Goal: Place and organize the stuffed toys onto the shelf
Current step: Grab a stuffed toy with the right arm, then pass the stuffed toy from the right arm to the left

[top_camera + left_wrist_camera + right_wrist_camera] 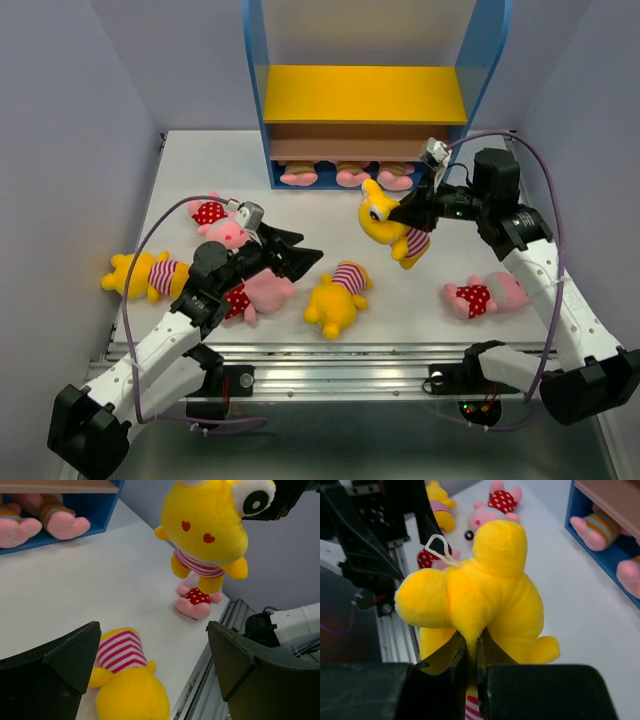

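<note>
Right gripper (402, 213) pinches the yellow bear (384, 222) by the back of its head; bear dangles feet-down just before the shelf (365, 95), boards off to the gripper's right; left gripper (296, 258), farther from the shelf, gapes wide, holding nothing.

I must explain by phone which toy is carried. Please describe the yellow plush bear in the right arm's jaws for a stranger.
Find the blue-sided shelf with a yellow board at the white table's far end. Before its right end, the right arm's jaws hold a yellow plush bear in a red-striped shirt. The other two yellow bears lie flat; only this one hangs.
</note>
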### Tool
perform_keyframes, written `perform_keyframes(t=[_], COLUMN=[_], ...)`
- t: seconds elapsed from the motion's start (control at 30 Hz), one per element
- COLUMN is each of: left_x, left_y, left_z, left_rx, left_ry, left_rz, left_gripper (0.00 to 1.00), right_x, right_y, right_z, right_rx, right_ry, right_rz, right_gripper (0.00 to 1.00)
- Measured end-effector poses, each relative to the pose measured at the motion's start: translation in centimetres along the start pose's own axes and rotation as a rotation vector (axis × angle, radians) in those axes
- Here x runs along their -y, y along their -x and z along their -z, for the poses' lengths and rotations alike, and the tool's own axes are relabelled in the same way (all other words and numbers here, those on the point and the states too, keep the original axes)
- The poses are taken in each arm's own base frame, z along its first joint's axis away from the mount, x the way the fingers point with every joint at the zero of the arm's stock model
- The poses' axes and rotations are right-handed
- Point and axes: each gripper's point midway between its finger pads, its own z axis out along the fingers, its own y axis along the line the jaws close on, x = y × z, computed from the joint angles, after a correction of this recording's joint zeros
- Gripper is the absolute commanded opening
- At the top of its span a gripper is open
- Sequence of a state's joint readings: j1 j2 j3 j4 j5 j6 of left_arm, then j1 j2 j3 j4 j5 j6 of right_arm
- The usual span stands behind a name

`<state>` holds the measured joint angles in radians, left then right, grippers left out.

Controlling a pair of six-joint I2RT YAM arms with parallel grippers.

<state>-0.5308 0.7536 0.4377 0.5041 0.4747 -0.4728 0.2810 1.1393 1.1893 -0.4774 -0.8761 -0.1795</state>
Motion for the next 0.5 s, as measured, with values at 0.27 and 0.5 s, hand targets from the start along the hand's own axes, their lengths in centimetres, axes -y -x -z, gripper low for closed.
perform_keyframes(t=[0.27, 0.5], left_x=[6.6, 8.8], left_y=[-2.5, -1.4], left_z=[-3.3, -5.2], left_rx=[-0.038, 0.042], left_ry=[-0.27, -0.378], left_rz=[0.008, -0.017], left_gripper=[0.99, 0.99], right_x=[-4.7, -6.7], right_y=[7.6, 10.4], right_z=[1.0, 3.0], right_rx=[0.211, 0.353], right_ry=[0.221, 0.412], right_rz=[-0.283, -0.511], right_gripper=[0.01, 0.01])
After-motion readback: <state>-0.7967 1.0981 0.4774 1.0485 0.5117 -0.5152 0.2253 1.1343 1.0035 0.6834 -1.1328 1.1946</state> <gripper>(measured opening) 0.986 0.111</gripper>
